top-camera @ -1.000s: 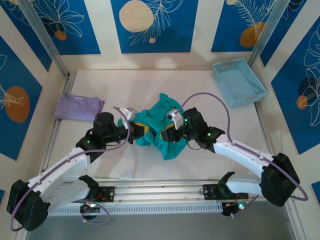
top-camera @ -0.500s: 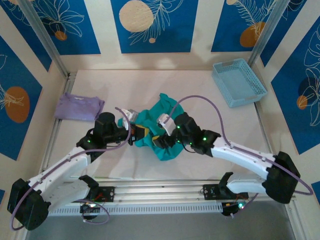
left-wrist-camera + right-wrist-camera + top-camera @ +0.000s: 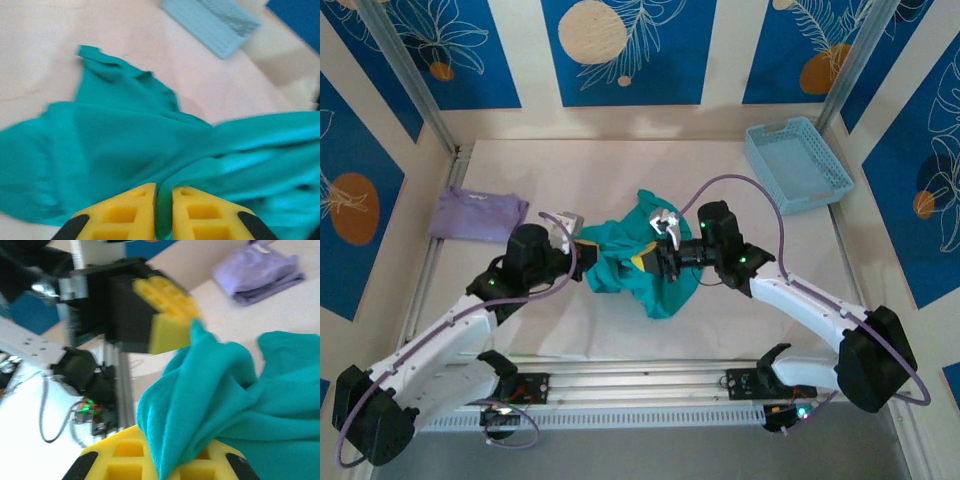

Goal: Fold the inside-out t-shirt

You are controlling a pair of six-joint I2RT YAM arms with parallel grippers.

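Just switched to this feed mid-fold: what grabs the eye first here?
The crumpled teal t-shirt in the middle of the top view stands out first. The left gripper and the right gripper each pinch a fold of it between yellow pads. Off to the sides lie a folded lavender garment at the left and a light-blue basket at the far right.

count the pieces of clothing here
2: a teal t-shirt bunched up in the middle, and a purple garment folded at the far left. Something could lie hidden under the t-shirt.
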